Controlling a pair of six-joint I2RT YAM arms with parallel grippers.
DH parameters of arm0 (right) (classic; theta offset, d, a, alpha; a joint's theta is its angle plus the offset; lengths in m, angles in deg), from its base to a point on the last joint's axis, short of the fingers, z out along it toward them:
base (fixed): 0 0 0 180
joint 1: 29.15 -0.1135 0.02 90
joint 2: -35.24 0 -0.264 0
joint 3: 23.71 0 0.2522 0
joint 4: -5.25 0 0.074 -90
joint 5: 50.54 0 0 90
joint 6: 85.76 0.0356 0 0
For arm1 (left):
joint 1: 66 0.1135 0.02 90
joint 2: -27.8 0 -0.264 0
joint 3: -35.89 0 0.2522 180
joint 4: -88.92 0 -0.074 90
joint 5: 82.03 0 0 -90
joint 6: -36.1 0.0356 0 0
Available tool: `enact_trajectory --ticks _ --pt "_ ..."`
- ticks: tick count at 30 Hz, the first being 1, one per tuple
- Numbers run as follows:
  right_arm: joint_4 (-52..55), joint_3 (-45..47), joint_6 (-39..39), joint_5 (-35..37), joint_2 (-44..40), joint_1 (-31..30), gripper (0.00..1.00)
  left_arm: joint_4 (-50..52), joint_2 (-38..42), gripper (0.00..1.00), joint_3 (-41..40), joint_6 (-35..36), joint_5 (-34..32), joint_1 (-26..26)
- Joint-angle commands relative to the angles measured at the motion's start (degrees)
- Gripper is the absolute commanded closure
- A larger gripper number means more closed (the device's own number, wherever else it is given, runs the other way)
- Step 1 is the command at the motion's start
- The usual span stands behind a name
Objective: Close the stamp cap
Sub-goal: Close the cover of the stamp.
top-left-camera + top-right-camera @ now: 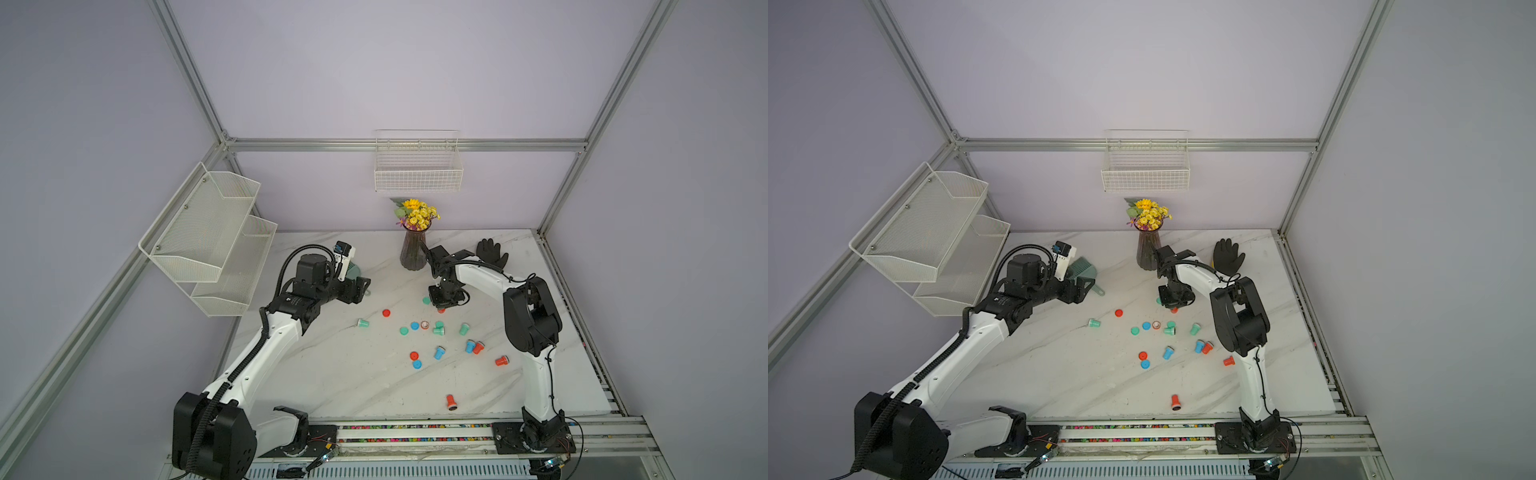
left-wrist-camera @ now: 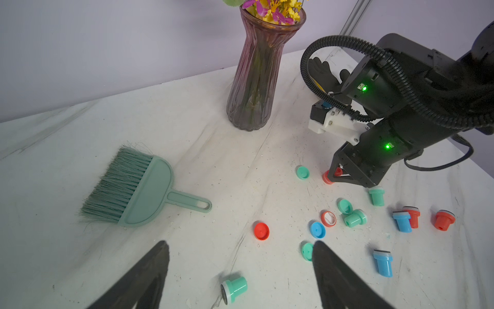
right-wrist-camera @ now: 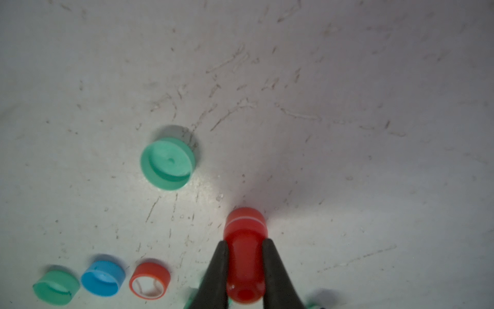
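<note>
Presently the right claw [image 3: 245,242] is clamped on the red stamp [image 3: 244,224], whose long axis points straight down, its capped end seemingly against the bench [image 3: 347,120]. The left claw [image 2: 240,243] hangs wide open, well apart.

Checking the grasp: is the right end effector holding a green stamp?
No, the right end effector is closed on a red stamp.
</note>
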Motion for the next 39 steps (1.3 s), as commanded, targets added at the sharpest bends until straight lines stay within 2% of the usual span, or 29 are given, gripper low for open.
enact_trajectory --ticks 1,5,10,18,29,34,39 --pt "2.94 4.21 0.11 -2.99 9.79 0.07 1.0 -0.77 0.08 0.16 2.38 0.79 -0.23 0.18" --pt "4.56 4.26 -0.9 -2.8 11.87 0.09 1.0 -0.53 -0.07 0.16 2.57 0.74 -0.2 0.19" --pt "6.19 4.71 -1.47 5.02 13.01 0.0 1.0 -0.22 -0.42 0.16 2.84 0.71 -0.03 0.2" --pt "4.59 6.34 -1.89 6.78 13.61 -0.69 1.0 0.04 -1.24 0.16 3.19 0.22 0.7 0.2" --pt "2.32 6.52 -6.03 2.68 13.2 -0.61 1.0 0.04 -1.03 0.16 3.01 0.44 -0.04 0.21" --pt "1.81 5.12 -4.02 0.03 8.9 -0.62 1.0 -0.15 -1.02 0.16 2.95 0.25 0.2 0.16" --pt "2.58 2.31 -1.38 0.49 3.33 -0.18 1.0 -0.14 -0.69 0.16 2.99 0.17 0.45 0.2"
